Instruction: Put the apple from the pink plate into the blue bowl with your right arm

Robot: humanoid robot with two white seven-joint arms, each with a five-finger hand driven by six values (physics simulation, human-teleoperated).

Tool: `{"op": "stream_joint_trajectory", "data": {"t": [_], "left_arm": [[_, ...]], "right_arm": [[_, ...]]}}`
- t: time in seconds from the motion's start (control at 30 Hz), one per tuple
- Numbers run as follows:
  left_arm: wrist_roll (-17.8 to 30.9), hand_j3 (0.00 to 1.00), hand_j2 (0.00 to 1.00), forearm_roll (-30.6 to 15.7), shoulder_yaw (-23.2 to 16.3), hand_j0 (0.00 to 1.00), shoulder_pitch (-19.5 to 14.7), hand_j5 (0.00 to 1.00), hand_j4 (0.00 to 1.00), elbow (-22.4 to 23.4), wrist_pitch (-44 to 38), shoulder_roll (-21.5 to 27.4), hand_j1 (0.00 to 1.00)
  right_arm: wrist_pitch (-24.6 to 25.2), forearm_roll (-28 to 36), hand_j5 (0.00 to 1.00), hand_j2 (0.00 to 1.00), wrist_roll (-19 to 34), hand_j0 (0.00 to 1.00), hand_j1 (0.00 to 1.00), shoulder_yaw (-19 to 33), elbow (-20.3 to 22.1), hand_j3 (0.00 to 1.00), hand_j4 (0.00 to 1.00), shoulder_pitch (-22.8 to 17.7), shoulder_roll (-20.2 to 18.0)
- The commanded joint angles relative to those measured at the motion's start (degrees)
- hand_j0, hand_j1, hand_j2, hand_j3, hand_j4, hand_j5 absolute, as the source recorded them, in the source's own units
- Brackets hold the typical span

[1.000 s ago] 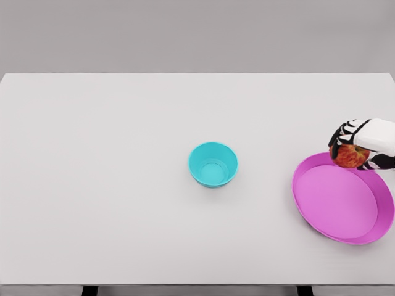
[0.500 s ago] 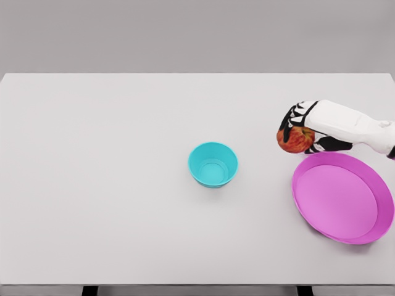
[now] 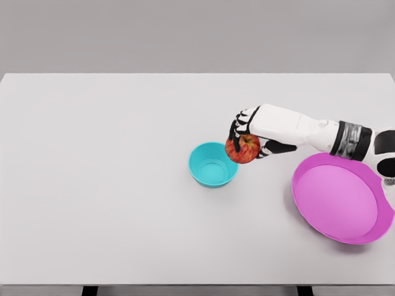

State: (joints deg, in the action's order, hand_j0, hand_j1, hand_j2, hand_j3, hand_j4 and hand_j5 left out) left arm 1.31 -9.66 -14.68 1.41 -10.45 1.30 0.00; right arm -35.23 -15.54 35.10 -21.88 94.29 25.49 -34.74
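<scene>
So the right hand [image 3: 250,132] is curled around the apple [image 3: 242,149], fingers wrapped over the top and sides, and it's holding it up off the table [image 3: 99,154] right at the right-hand rim of the blue bowl [image 3: 212,164]. The apple overlaps the bowl's edge from this angle, so I honestly can't tell if it's over the opening or just beside it.

Count-wise: one hand in view, one apple, one blue bowl, one pink plate [image 3: 342,198]. Nothing in the bowl, nothing on the plate.

The white forearm reaches in from the right edge and crosses over the plate's upper rim, hiding a bit of it. The arm is cut off at the frame edge. Fingertips are mostly tucked behind the apple, so hard to make out exactly where each one touches. The plate sits well apart from the bowl, off to the right.
</scene>
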Motion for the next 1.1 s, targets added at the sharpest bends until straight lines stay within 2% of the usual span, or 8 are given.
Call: {"op": "stream_joint_trajectory", "data": {"t": [0.0, 0.4, 0.67, 0.73, 1.0, 1.07], "left_arm": [[0.01, 1.00, 1.00, -0.01, 0.00, 1.00, 0.00, 1.00, 1.00, -0.01, 0.02, 0.00, 1.00], [0.01, 1.00, 1.00, -0.01, 0.00, 1.00, 0.00, 1.00, 1.00, -0.01, 0.02, 0.00, 1.00], [0.01, 1.00, 1.00, -0.01, 0.00, 1.00, 0.00, 1.00, 1.00, -0.01, 0.02, 0.00, 1.00], [0.01, 1.00, 1.00, -0.01, 0.00, 1.00, 0.00, 1.00, 1.00, -0.01, 0.02, 0.00, 1.00], [0.01, 1.00, 1.00, -0.01, 0.00, 1.00, 0.00, 1.00, 1.00, -0.01, 0.02, 0.00, 1.00], [0.01, 1.00, 1.00, -0.01, 0.00, 1.00, 0.00, 1.00, 1.00, -0.01, 0.02, 0.00, 1.00]], "right_arm": [[0.23, -0.02, 0.32, 0.32, -0.10, 0.32, 0.32, -0.88, -0.07, 0.32, 0.32, 0.09, 1.34], [0.23, -2.48, 0.32, 0.32, -0.10, 0.32, 0.32, -6.42, -1.74, 0.32, 0.32, 3.87, 4.59], [0.23, -3.27, 0.33, 0.33, -0.10, 0.33, 0.33, -8.88, -2.71, 0.33, 0.33, 5.63, 4.68], [0.23, -3.19, 1.00, 1.00, -0.10, 1.00, 1.00, -8.79, -2.89, 1.00, 1.00, 5.54, 4.59], [0.23, -3.19, 1.00, 1.00, -0.10, 1.00, 1.00, -8.88, -2.36, 1.00, 1.00, 5.54, 4.51], [0.23, -2.75, 1.00, 1.00, -0.10, 1.00, 1.00, -8.35, -0.78, 1.00, 1.00, 6.42, 4.24]]}}
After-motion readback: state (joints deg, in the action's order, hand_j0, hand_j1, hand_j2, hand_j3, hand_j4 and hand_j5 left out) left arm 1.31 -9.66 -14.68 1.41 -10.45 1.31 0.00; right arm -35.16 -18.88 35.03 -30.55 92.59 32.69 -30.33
